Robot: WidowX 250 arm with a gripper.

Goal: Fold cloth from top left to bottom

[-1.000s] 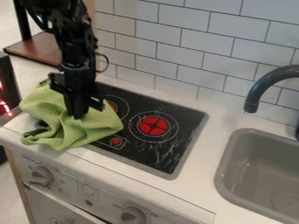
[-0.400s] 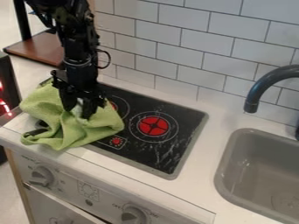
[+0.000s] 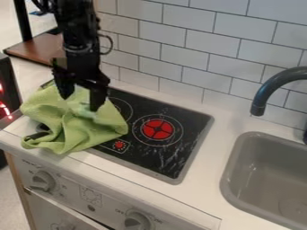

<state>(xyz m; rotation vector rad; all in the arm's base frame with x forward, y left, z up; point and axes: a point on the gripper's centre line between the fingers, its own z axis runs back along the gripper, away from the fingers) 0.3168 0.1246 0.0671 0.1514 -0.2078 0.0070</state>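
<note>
The green cloth (image 3: pixel 75 128) lies crumpled over the left part of the black stovetop, its left side reaching onto the white counter and its lower edge near the counter's front. Over the cloth's upper part hangs the black gripper (image 3: pixel 80 102), its two fingers spread wide apart with green fabric visible between and below them. The gripper is open and not closed on any fabric. Whether the fingertips touch the cloth, I cannot tell.
Right of the cloth is the stovetop (image 3: pixel 180 150) with red burner marks. Further right are a grey sink (image 3: pixel 233 173) and a dark faucet (image 3: pixel 259 101). A tiled wall (image 3: pixel 186 45) stands behind, a brown wooden shelf (image 3: pixel 36 50) at upper left, and knobs (image 3: pixel 42 180) on the front panel.
The gripper's fingers have spread from close together to wide apart, and the gripper has risen slightly. The cloth has hardly moved.
</note>
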